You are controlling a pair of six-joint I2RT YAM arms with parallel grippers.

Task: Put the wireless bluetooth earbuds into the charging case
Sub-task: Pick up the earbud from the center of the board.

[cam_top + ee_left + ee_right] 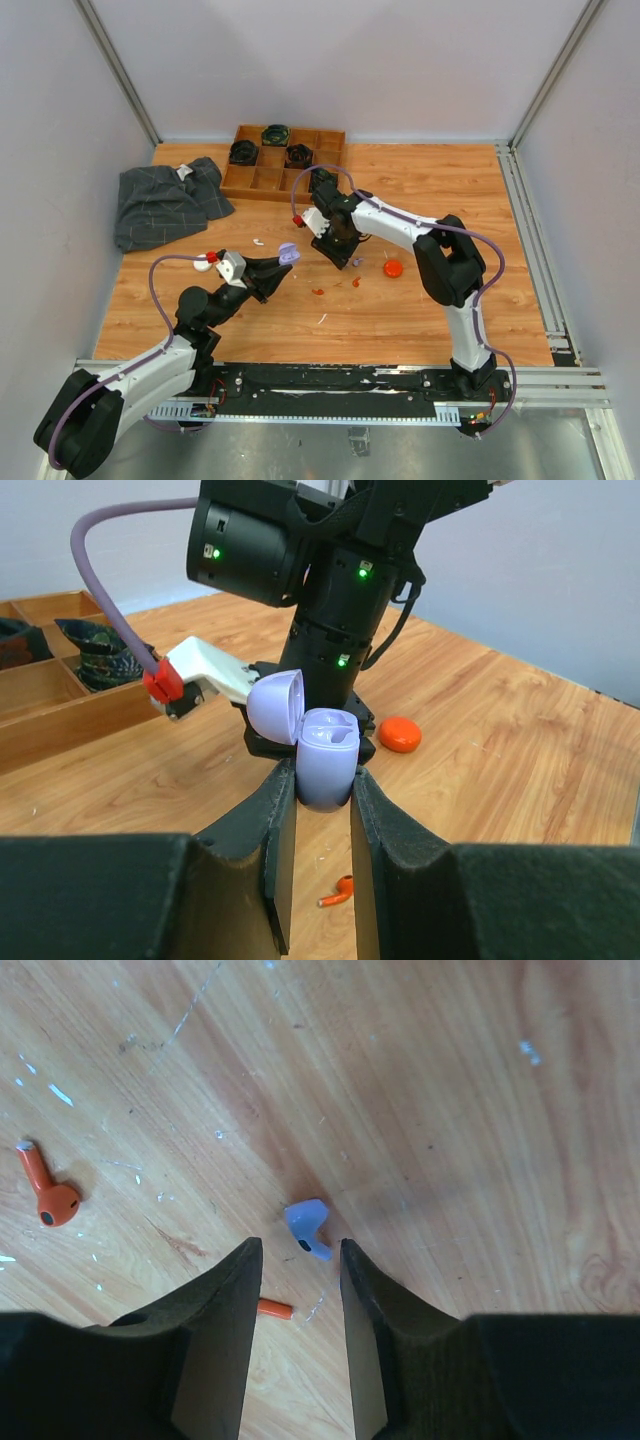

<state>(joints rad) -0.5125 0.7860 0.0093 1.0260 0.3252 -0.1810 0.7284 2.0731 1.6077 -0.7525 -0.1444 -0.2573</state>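
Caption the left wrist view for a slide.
Left gripper clamps an open lilac charging case; an orange earbud lies beneath.

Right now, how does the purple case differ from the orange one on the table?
The lilac case is clamped upright in the left gripper; the orange case lies loose on the table. The lilac case's lid stands open; the orange case looks shut. Both are small, rounded cases.

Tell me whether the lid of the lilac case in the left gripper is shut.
No: the lilac charging case held in the left gripper has its lid flipped up, leaving the inside exposed.
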